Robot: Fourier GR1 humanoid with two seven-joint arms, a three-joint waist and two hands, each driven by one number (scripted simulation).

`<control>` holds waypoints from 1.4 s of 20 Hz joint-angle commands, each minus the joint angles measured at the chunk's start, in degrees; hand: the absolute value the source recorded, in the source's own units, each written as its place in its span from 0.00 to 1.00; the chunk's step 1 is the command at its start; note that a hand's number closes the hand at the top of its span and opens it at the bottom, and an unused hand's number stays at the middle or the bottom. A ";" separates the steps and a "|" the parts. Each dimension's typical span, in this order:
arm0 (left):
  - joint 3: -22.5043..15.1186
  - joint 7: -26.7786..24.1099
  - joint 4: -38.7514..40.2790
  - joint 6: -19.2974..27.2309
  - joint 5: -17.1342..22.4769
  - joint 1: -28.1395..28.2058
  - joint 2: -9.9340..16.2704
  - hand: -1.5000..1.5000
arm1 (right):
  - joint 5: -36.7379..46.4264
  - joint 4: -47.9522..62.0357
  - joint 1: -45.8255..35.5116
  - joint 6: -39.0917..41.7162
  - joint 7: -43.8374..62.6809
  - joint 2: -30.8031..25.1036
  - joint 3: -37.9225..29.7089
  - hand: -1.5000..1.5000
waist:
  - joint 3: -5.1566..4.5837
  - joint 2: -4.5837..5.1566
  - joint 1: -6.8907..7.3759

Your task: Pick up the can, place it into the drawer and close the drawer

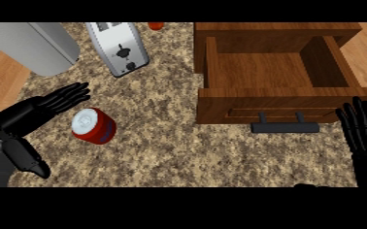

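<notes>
Can (93,125) stands on counter (172,140), just right of left hand (36,114), fingers straight. Drawer (276,80) is open; right hand (353,126) rests near it, fingers straight.

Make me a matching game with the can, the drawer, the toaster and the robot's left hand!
Things:
1. can
2. drawer
3. toaster
4. left hand

Descriptions:
A. open, nothing visible inside
B. silver, at the counter's far side
C. red with a white top
D. black, fingers spread beside the can

Pairs: 1-C, 2-A, 3-B, 4-D
</notes>
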 commanded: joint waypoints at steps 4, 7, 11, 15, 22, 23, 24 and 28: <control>0.06 -14.62 10.34 -4.87 -7.77 -2.76 2.00 0.00 | -1.49 -1.25 -0.58 1.11 1.81 -0.41 -0.57 0.00 | -0.04 0.11 -0.27; -1.09 -20.56 10.84 -3.91 -11.39 -0.89 4.07 0.00 | -1.04 1.28 -1.66 0.72 -0.41 -0.86 -2.55 0.00 | -0.06 0.16 -0.10; -5.50 -25.08 14.30 0.37 -15.13 -2.69 2.59 0.00 | -1.59 3.91 -3.97 1.11 -0.68 -1.46 -3.11 0.00 | -0.08 0.33 -0.42; -7.25 -29.63 19.00 3.02 -16.73 -4.41 4.54 0.00 | -0.57 -0.59 -1.33 1.45 0.81 -0.34 -0.54 0.00 | -0.10 0.25 -0.69; -13.03 -36.91 26.08 7.98 -19.98 -5.32 4.74 0.00 | -0.38 0.92 -0.34 1.55 -1.60 0.28 -1.21 0.00 | -0.12 0.37 -1.24; -13.16 -37.82 27.48 7.96 -19.91 -5.56 5.63 0.00 | -0.55 -2.19 0.53 1.20 0.34 0.30 -1.04 0.00 | -0.14 0.31 -1.37; -13.92 -39.88 29.12 9.75 -20.99 -6.05 5.48 0.00 | 0.12 0.62 -2.07 0.47 0.50 0.46 -0.79 0.00 | -0.16 0.47 -1.07; -16.06 -41.43 33.67 11.77 -21.60 -8.26 5.09 0.00 | -1.48 0.02 -1.13 1.86 -0.78 -0.36 -2.18 0.00 | -0.12 0.42 -1.43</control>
